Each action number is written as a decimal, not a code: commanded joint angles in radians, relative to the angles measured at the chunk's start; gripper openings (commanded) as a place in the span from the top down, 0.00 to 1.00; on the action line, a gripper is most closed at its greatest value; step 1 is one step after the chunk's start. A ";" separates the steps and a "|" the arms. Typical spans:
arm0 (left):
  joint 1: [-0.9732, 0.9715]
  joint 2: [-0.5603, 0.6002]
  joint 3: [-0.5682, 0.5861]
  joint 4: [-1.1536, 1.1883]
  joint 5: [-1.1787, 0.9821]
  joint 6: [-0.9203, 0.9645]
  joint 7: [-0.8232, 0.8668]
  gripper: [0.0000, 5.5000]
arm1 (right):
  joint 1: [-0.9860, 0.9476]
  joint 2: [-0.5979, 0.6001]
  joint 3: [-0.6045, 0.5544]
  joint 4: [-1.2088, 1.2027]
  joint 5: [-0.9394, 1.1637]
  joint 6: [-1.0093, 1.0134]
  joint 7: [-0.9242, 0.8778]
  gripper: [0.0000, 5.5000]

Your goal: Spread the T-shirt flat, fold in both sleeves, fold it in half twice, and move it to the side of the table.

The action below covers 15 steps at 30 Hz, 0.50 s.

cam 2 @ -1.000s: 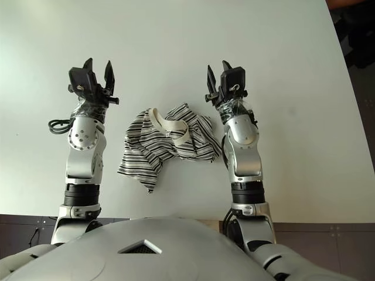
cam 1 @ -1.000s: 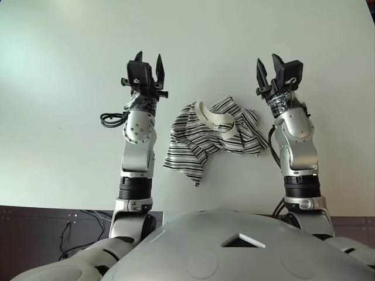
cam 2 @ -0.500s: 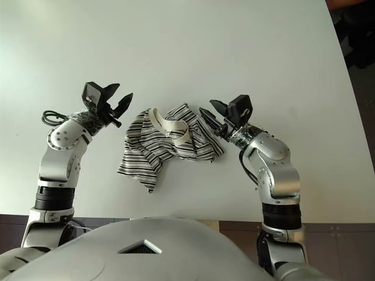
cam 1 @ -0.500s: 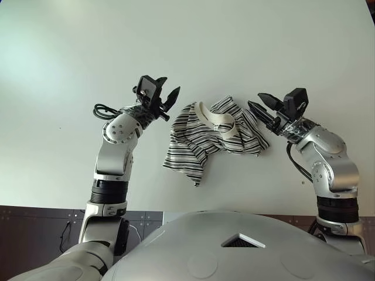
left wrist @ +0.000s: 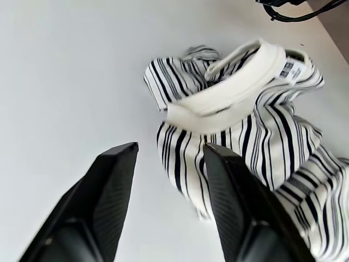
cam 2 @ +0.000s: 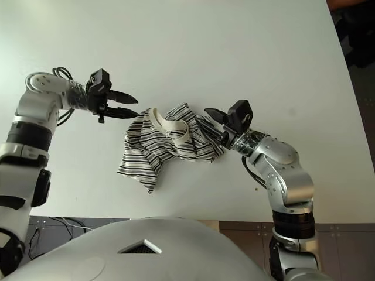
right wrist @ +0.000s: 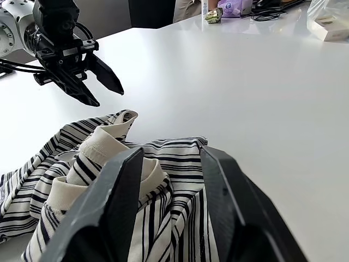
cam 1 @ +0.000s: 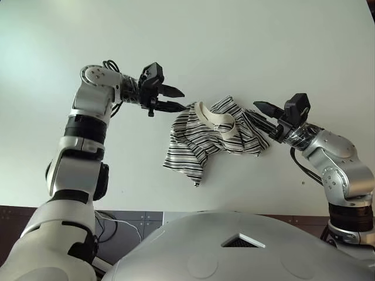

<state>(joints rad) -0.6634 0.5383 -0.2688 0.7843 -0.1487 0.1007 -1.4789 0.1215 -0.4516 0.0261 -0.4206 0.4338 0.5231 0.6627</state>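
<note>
On the white desk (cam 1: 234,47) lies a crumpled striped T-shirt (cam 1: 199,137). Left gripper (cam 1: 182,100) and right gripper (cam 1: 258,112) flank it, jaws spread.

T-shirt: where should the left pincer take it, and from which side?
Probably the raised striped fold on the left side of the T-shirt, beside the cream collar. Come in low from the robot's left: the left pincer is open and pointing at that fold, which stands proud of the table.

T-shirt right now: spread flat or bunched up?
Bunched up. The T-shirt lies in a crumpled heap on the table, collar on top, stripes running every way, sleeves not laid out.
</note>
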 commanded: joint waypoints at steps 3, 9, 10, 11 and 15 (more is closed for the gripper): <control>-0.161 -0.030 0.030 0.300 0.056 -0.041 -0.027 0.60 | -0.010 -0.033 0.016 -0.011 0.005 0.023 0.019 0.66; -0.173 -0.092 0.077 0.363 0.047 0.017 -0.064 0.60 | -0.014 -0.047 0.029 -0.010 0.007 0.034 0.026 0.66; -0.168 -0.099 0.078 0.366 0.055 0.019 -0.066 0.60 | -0.014 -0.047 0.032 -0.011 0.007 0.036 0.026 0.66; -0.164 -0.103 0.079 0.368 0.061 0.019 -0.067 0.60 | -0.015 -0.047 0.035 -0.011 0.005 0.037 0.025 0.66; -0.141 -0.110 0.078 0.379 0.080 0.016 -0.065 0.60 | -0.017 -0.049 0.050 -0.019 0.005 0.046 0.030 0.66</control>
<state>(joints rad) -0.8139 0.4354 -0.1937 1.1550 -0.0922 0.1158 -1.5382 0.1202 -0.4857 0.0653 -0.4232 0.4351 0.5529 0.6867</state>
